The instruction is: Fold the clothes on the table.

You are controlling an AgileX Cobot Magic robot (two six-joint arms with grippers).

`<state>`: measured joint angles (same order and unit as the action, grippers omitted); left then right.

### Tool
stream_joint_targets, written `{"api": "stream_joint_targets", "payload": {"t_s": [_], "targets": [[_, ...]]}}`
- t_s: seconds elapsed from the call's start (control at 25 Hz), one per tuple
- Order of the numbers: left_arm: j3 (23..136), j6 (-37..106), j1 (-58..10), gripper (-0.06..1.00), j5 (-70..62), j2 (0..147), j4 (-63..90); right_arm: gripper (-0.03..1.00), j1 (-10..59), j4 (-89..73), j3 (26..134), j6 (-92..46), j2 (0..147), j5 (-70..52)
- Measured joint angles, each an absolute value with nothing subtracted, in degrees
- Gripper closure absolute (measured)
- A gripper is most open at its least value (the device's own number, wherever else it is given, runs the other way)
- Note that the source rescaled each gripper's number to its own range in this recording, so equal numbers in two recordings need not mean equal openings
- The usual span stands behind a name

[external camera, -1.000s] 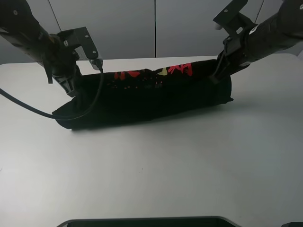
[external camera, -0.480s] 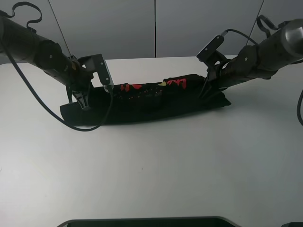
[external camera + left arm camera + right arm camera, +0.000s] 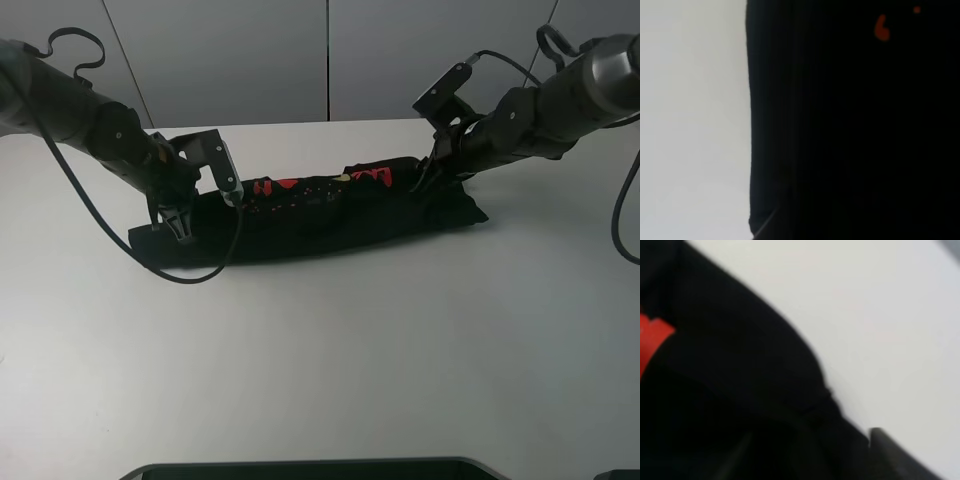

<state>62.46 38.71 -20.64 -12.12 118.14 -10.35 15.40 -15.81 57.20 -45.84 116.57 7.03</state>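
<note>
Clothes (image 3: 330, 215): folded strip | left gripper (image 3: 183, 222) at 9 o'clock end, right gripper (image 3: 428, 180) at 3 o'clock end | claws: can't tell

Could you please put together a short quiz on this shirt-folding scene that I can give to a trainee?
1. True or false: the black T-shirt lies spread flat on the table with both sleeves out.
2. In the high view, where are the grippers? A) both over the shirt's middle; B) the left gripper at the shirt's left end, the right gripper at its right end; C) both beyond the table's near edge.
3. Fill in: the print showing along the shirt's far edge is mostly ____ in colour.
Key: 1 false, it is gathered into a long narrow band; 2 B; 3 red.
</note>
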Motion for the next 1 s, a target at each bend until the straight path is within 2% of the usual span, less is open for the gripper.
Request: {"api": "stream_joint_targets", "payload": {"t_s": [0.12, 0.2, 0.36, 0.6, 0.76, 1.0], "targets": [[62.9, 36.2, -20.64, 0.52, -14.54, 116.46, -10.57, 0.18, 15.4, -17.11, 57.2, -45.84, 111.74, 7.3], [63.6, 33.19, -20.64, 0.39, -15.96, 114.53, -11.0, 0.16, 15.31, -17.69, 57.3, -46.07, 107.61, 7.72], [65.19, 27.86, -20.64, 0.25, -20.54, 109.04, -11.2, 0.17, 13.63, -22.31, 57.33, -46.07, 99.84, 6.12], [65.79, 17.8, -20.64, 0.22, -32.5, 100.31, -9.83, 0.17, 5.14, -39.44, 57.33, -44.58, 94.84, -10.41], [65.79, 15.46, -20.54, 0.22, -39.58, 97.66, -4.97, 0.17, 0.12, -43.11, 57.33, -43.65, 96.18, -21.61], [65.79, 12.57, -20.54, 0.22, -46.34, 97.68, 0.48, 0.17, -0.57, -43.95, 57.47, -43.52, 102.5, -27.68]]}}
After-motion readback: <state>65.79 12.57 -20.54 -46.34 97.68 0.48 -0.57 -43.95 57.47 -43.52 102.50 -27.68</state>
